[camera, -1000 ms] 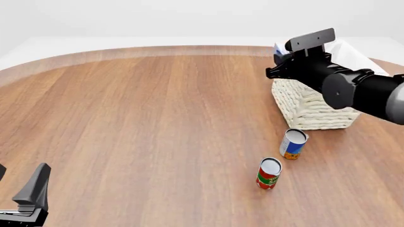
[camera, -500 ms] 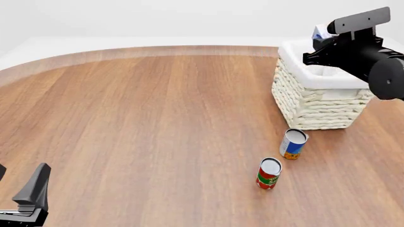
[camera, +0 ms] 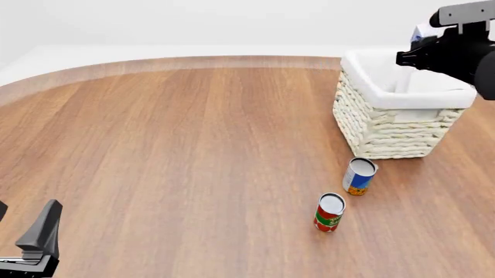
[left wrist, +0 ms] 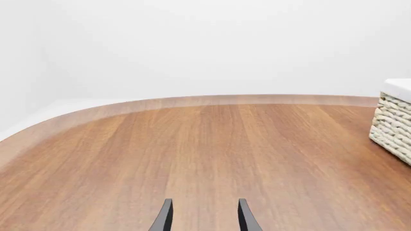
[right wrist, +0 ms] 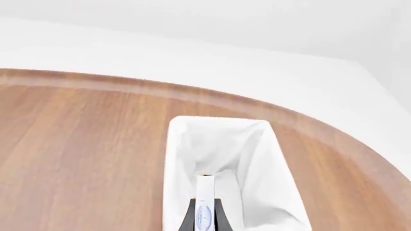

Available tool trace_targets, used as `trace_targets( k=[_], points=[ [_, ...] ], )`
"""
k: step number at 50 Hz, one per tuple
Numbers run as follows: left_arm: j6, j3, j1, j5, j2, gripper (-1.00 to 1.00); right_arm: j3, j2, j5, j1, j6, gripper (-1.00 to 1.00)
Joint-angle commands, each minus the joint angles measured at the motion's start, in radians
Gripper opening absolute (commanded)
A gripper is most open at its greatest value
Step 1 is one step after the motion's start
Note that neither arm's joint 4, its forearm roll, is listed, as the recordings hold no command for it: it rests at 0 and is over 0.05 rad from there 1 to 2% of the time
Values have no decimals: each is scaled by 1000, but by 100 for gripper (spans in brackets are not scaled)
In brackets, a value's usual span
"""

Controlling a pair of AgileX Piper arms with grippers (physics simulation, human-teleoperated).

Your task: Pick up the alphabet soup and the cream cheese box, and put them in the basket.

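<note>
Left wrist view: smooth wood-grain tabletop [left wrist: 212, 149] with a curved far edge; the left gripper [left wrist: 204, 217] showed two thin dark fingers spread apart, holding nothing; a corner of the woven basket [left wrist: 391, 130] stood at one side.

Front view: the squarish cream basket [camera: 386, 130], cloth-lined, sat near the tabletop's far right edge; the cylindrical alphabet soup [camera: 359, 176] stood just before it, a red and green can [camera: 328, 212] nearer the front; the right gripper [camera: 423, 43] hovered above the basket.

Right wrist view: its jaws pinched the thin flat cream cheese box [right wrist: 205, 204] edgewise over the white liner [right wrist: 257, 163].
</note>
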Motion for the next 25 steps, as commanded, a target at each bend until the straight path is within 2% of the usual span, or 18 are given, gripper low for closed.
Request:
trace_targets(
  k=[1, 25],
  points=[
    [0, 0, 0, 1, 0, 100, -109, 83, 62, -22, 47, -100],
    [-1, 0, 0, 0, 1, 100, -351, 301, 155, -55, 63, -100]
  ],
)
